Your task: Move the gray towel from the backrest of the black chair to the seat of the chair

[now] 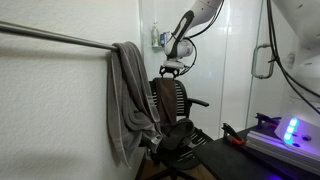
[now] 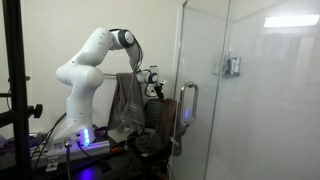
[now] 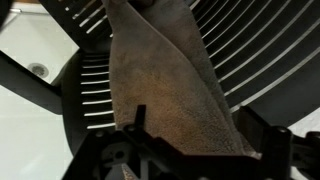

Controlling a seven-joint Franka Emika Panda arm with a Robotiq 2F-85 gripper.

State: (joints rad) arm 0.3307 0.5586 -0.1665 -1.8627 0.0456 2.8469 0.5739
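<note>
The gray towel (image 3: 165, 85) is a brownish-gray cloth that hangs down the ribbed backrest of the black chair (image 3: 255, 50). In the wrist view my gripper (image 3: 197, 135) is open, with the left finger over the towel and the other near its right edge. In an exterior view the gripper (image 1: 172, 68) hangs just above the top of the backrest (image 1: 172, 100), and the towel (image 1: 158, 98) shows as a brownish strip on it. The seat (image 1: 185, 135) lies below. In an exterior view the gripper (image 2: 153, 80) is over the chair (image 2: 160, 115), which is partly hidden behind glass.
A larger, lighter gray towel (image 1: 125, 95) hangs over a metal bar (image 1: 50, 38) next to the chair; it also shows in an exterior view (image 2: 125, 100). A glass door (image 2: 250, 90) with a handle (image 2: 186, 105) stands close by. A lit device (image 1: 290, 128) sits on a bench.
</note>
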